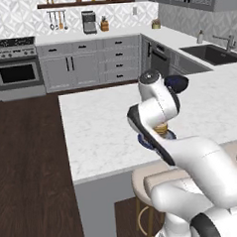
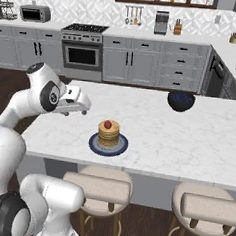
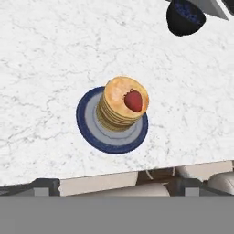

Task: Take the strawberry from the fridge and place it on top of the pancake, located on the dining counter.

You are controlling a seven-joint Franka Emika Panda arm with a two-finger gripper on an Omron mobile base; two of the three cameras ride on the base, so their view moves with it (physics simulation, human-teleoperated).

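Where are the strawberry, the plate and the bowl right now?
strawberry (image 3: 133, 101), hand view, middle of the red fruit on top of the pancake.
plate (image 3: 87, 122), hand view, bare blue rim left of the stack.
bowl (image 2: 181, 101), right base view, dark front wall.

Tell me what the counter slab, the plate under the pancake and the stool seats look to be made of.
Dining counter: white slab with faint grey veining, likely marble or an imitation, smooth.
Plate: dark blue with a greyer centre, probably glazed ceramic.
Stool seats: beige, rounded and cushioned, seemingly padded upholstery.
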